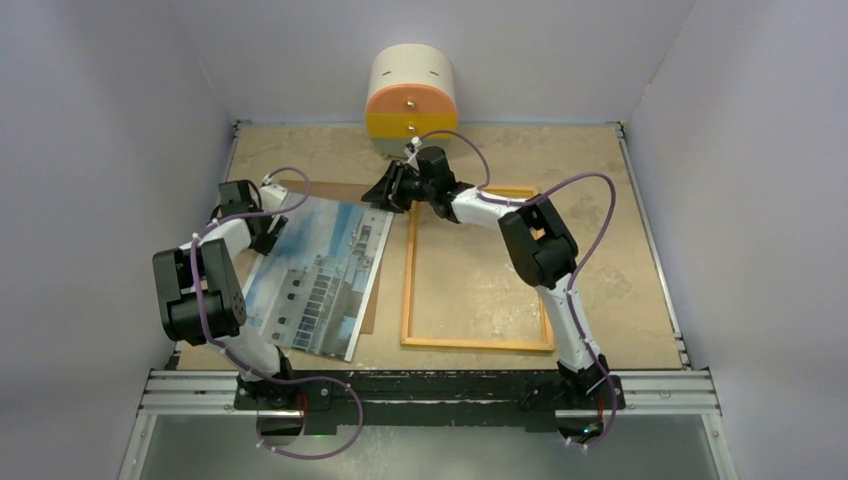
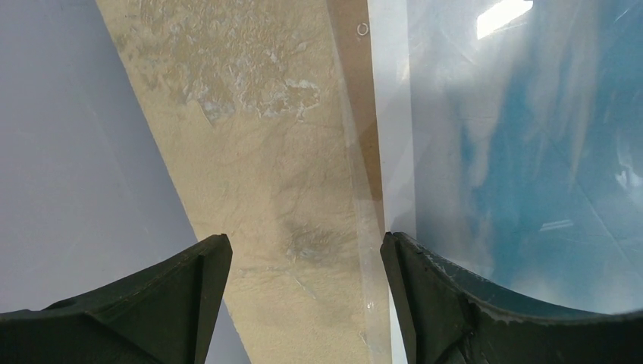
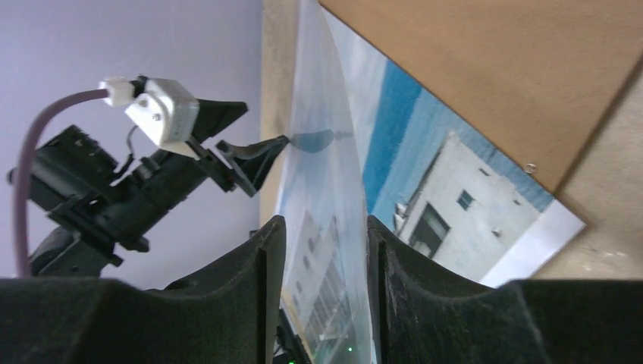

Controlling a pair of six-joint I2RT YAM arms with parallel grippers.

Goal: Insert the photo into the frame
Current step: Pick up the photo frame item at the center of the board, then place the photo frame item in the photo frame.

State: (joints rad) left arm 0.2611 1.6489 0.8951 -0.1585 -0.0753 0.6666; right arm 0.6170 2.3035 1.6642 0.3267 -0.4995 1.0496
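The photo [image 1: 318,272], a white building under blue sky, lies face up left of centre on a brown board [image 1: 372,300]. A clear sheet [image 3: 322,174] covers it, tilted up at one edge. The frame [image 1: 478,343] lies flat to its right, showing table inside. My left gripper [image 1: 268,232] is open at the photo's far left edge. In the left wrist view [image 2: 305,250] one finger is over the photo [image 2: 531,152] and the other over bare table. My right gripper [image 1: 385,192] is at the photo's far right corner, jaws apart [image 3: 326,227], with the clear sheet between them.
A white and orange cylinder [image 1: 411,95] stands at the back wall. Pale walls close in the table on the left, right and back. The brown board [image 3: 493,68] extends beyond the photo [image 3: 455,182]. The left gripper [image 3: 250,159] touches the sheet's left edge.
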